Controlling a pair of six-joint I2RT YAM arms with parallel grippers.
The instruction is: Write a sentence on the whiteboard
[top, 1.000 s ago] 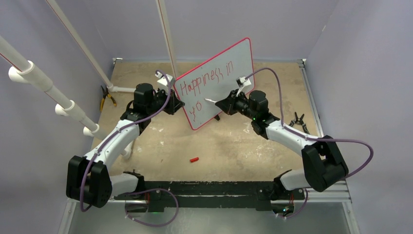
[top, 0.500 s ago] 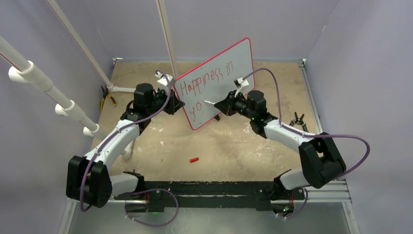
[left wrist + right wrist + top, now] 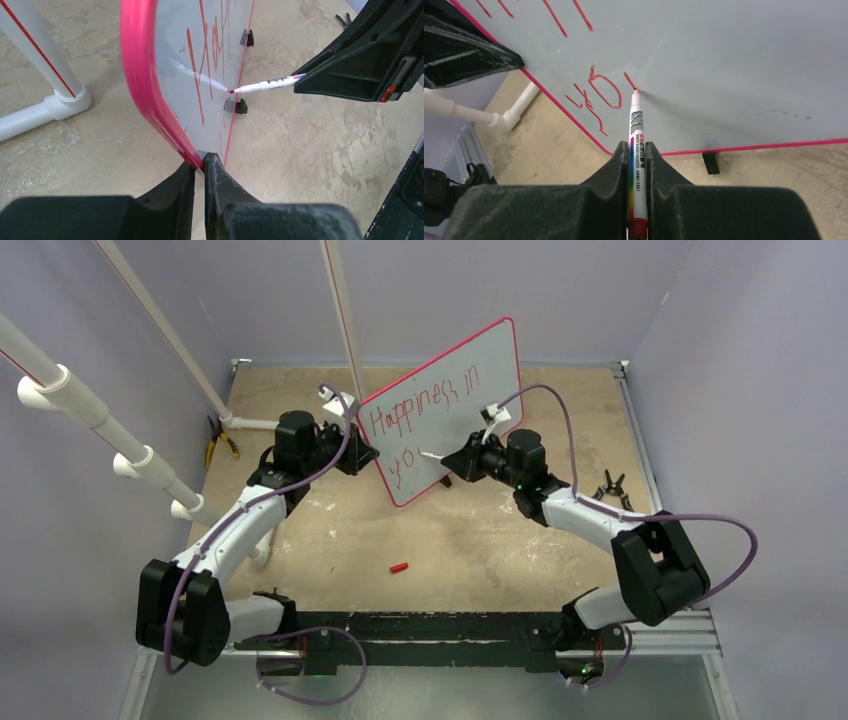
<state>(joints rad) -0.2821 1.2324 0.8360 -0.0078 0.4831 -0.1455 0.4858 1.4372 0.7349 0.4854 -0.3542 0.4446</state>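
Note:
The whiteboard (image 3: 480,365) stands tilted on the table, its red rim (image 3: 137,60) pinched at the lower left edge by my shut left gripper (image 3: 362,455) (image 3: 200,167). The sentence (image 3: 415,410) reads "Happiness in" in red, with "yo" (image 3: 596,95) on a second line below. My right gripper (image 3: 455,457) (image 3: 638,150) is shut on a white marker (image 3: 636,125) with a rainbow stripe. The marker's red tip touches the whiteboard (image 3: 724,65) just right of the "o", at the foot of a short fresh stroke. The marker (image 3: 265,86) also shows in the left wrist view.
A red marker cap (image 3: 400,567) lies on the tan table in front of the board. White pipes (image 3: 120,430) cross the left side, with yellow-handled pliers (image 3: 218,445) beneath them. A black clip-like object (image 3: 612,487) lies at the right. The board's black foot (image 3: 710,162) rests on the table.
My right gripper has shifted the marker slightly down the board and begun a new stroke after "yo". The left gripper and the board have stayed still.

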